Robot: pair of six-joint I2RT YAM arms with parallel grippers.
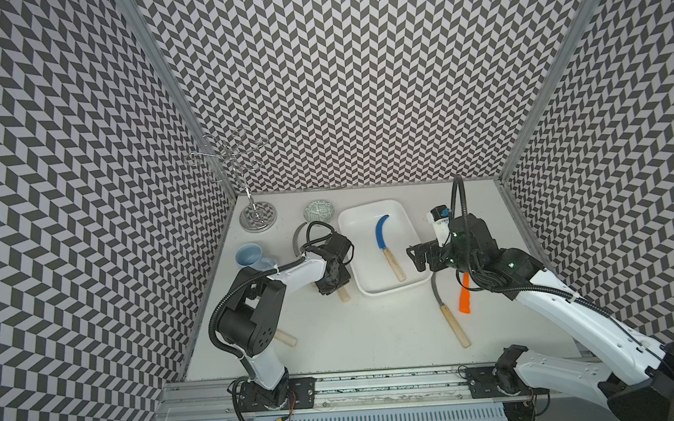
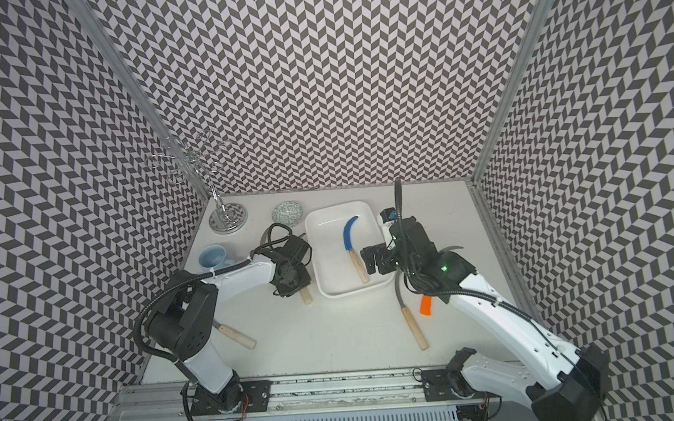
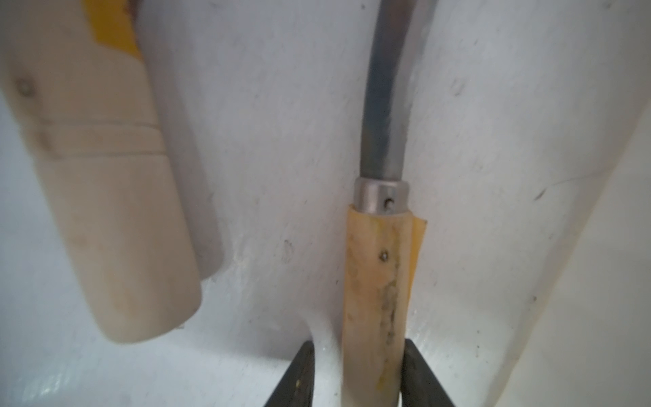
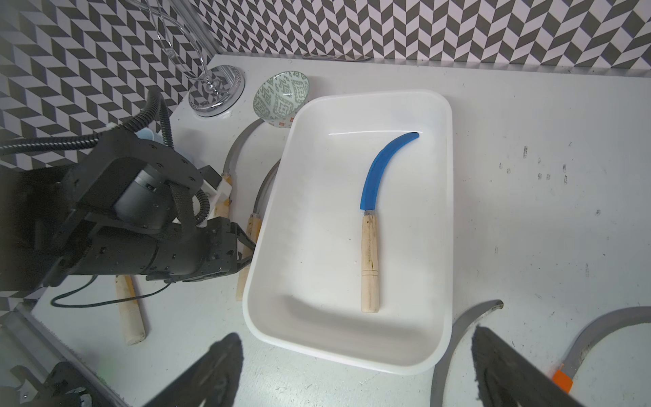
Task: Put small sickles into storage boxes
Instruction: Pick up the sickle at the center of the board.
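Observation:
The white storage box [image 1: 364,258] [image 2: 330,260] [image 4: 317,246] stands mid-table with a blue-bladed small sickle [image 1: 385,244] [image 4: 370,218] lying in it. My left gripper [image 1: 328,288] [image 3: 357,343] is low at the box's left side. Its jaws straddle the wooden handle of a grey-bladed sickle [image 3: 377,299]; one finger touches it, the other stands a little apart. A second handle [image 3: 105,211] lies beside it. My right gripper [image 1: 418,258] [image 4: 357,347] hangs open and empty over the box's near right corner. To the box's right lie a grey sickle [image 1: 452,324] and an orange-handled one [image 1: 465,296].
Another sickle's handle [image 1: 285,338] pokes out from under the left arm. A patterned bowl [image 1: 319,211], a light-blue mug [image 1: 250,257] and a wire stand [image 1: 257,216] sit at the back left. Patterned walls close in three sides.

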